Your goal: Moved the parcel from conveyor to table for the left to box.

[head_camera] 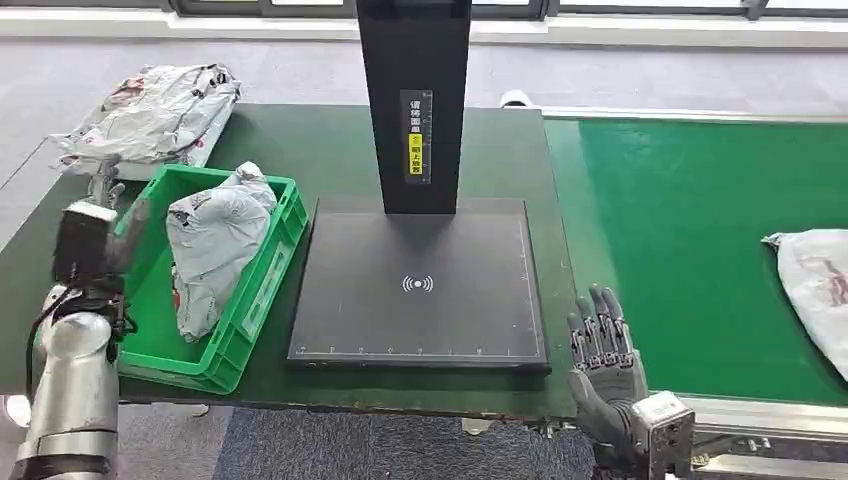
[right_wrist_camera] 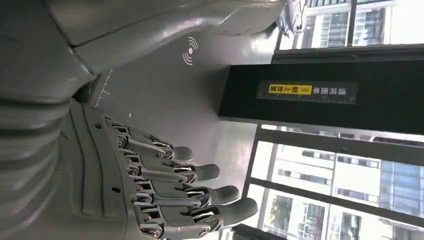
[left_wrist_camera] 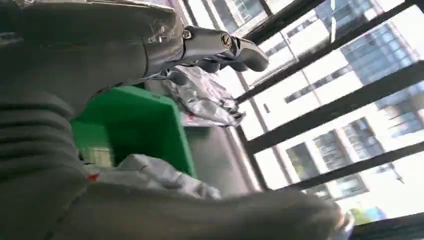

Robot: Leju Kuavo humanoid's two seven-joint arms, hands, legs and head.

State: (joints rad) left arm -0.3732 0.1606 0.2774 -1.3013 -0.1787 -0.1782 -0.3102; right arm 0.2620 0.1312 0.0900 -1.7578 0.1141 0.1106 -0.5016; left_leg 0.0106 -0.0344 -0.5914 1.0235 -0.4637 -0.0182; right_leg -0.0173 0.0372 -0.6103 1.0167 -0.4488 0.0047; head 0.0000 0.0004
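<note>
Dark green table (head_camera: 330,140) fills the middle of the head view, with a bright green conveyor (head_camera: 690,210) joined to it on the robot's right and grey floor beyond both. A black scanner plate (head_camera: 420,285) with a wireless symbol lies flat at the table's centre, and a black post (head_camera: 414,100) bearing a yellow label rises from its far edge. Large barred windows with buildings outside show in both wrist views.

On the left part of the table stands a green crate (head_camera: 250,300) holding a crumpled grey bag (head_camera: 215,245). More grey bags (head_camera: 150,110) lie heaped at the far left corner of the table, apart from the crate.

The parcel (head_camera: 815,285), a pale grey bag, lies on the conveyor at the right edge of the view, partly cut off. The right hand (head_camera: 603,350) is raised at the near edge between table and conveyor, fingers (right_wrist_camera: 200,172) straight and spread, holding nothing, well apart from the parcel. The left hand (head_camera: 105,215) hovers at the crate's left side, just beside the bag inside; its fingers (left_wrist_camera: 225,50) extend loosely with nothing between them.
</note>
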